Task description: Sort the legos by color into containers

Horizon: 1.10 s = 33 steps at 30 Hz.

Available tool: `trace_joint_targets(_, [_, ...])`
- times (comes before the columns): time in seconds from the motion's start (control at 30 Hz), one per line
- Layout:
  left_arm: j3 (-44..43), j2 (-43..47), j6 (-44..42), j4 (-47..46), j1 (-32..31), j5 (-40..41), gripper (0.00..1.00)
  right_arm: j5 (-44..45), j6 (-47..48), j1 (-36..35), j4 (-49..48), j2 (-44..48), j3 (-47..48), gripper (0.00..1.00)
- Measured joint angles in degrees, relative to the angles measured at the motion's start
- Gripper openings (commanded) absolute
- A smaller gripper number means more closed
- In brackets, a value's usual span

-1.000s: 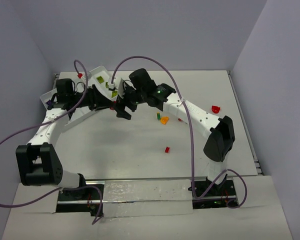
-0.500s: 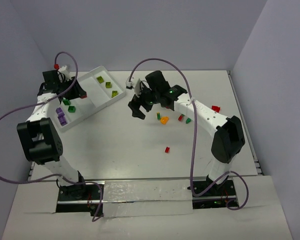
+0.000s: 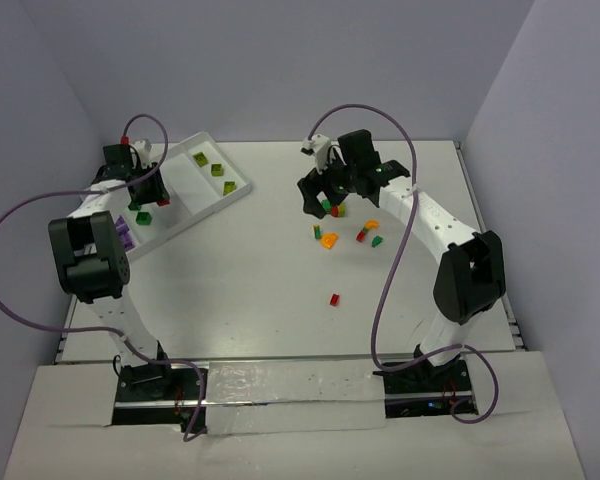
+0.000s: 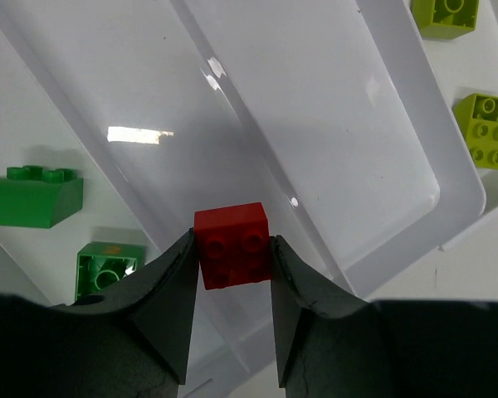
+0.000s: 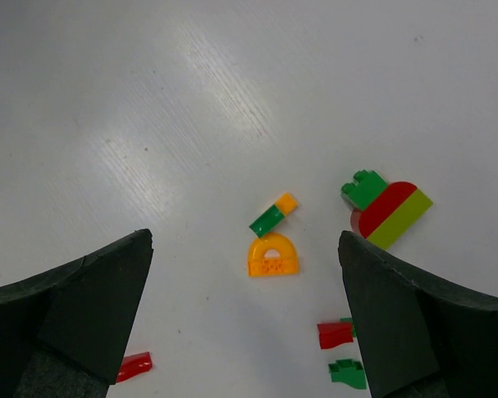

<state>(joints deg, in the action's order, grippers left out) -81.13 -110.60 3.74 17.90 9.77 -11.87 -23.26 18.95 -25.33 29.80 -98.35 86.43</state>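
My left gripper (image 4: 232, 249) is shut on a red brick (image 4: 231, 245) and holds it above a bare compartment of the white tray (image 4: 340, 124). In the top view this gripper (image 3: 145, 193) is over the tray's (image 3: 185, 183) left part. The tray holds lime bricks (image 3: 217, 170), green bricks (image 3: 138, 212) and purple bricks (image 3: 123, 232). My right gripper (image 5: 245, 240) is open and empty above loose bricks: an orange arch (image 5: 273, 255), a green-and-yellow piece (image 5: 274, 214) and a green, red and lime cluster (image 5: 388, 207). In the top view it (image 3: 322, 195) hovers over that group.
More loose bricks lie on the table: a red one (image 3: 334, 298) nearer the front, a red one (image 3: 361, 235) and a green one (image 3: 377, 241) to the right. Purple cables arch over both arms. Grey walls close the table at the back and sides.
The left arm has swung left from the tray's right end to its left part. The right arm has drawn back right from the tray to above the loose bricks.
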Motion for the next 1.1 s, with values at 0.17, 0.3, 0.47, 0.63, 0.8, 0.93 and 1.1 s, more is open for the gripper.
trace_joint_targets(0.17, [-1.4, -1.55, -0.15, -0.25, -0.39, 1.09, 0.53, 1.75, -0.07, 0.61, 0.46, 0.0, -1.53, 1.0])
trace_joint_targets(0.3, [-2.16, -1.95, -0.18, -0.05, -0.55, 1.65, 0.6, 3.75, 0.16, 1.1, 1.14, 0.23, -2.83, 1.0])
trace_joint_targets(0.47, [-3.82, -1.95, -0.21, 0.01, -0.83, 1.91, 0.63, 6.69, 0.42, 3.27, 2.69, 0.61, -3.95, 0.97])
trace_joint_targets(0.63, [-4.63, -1.91, -0.21, 0.11, -1.14, 2.09, 0.63, 9.91, 0.36, 6.4, 3.62, 0.6, -3.97, 0.9])
trace_joint_targets(0.8, [-4.61, -0.67, -0.19, 1.16, -2.26, 2.0, 0.64, 13.43, 0.42, 8.23, 4.68, -2.05, -2.19, 0.89])
trace_joint_targets(0.93, [-3.94, 3.31, -0.11, 1.67, -3.89, 1.0, 0.65, 14.83, -0.05, 8.29, 5.39, -7.58, 1.64, 0.89])
trace_joint_targets(1.1, [-3.36, 8.49, 0.43, 1.65, -5.67, -0.72, 0.66, 14.9, -4.52, 8.29, 7.07, -14.53, 8.56, 0.99])
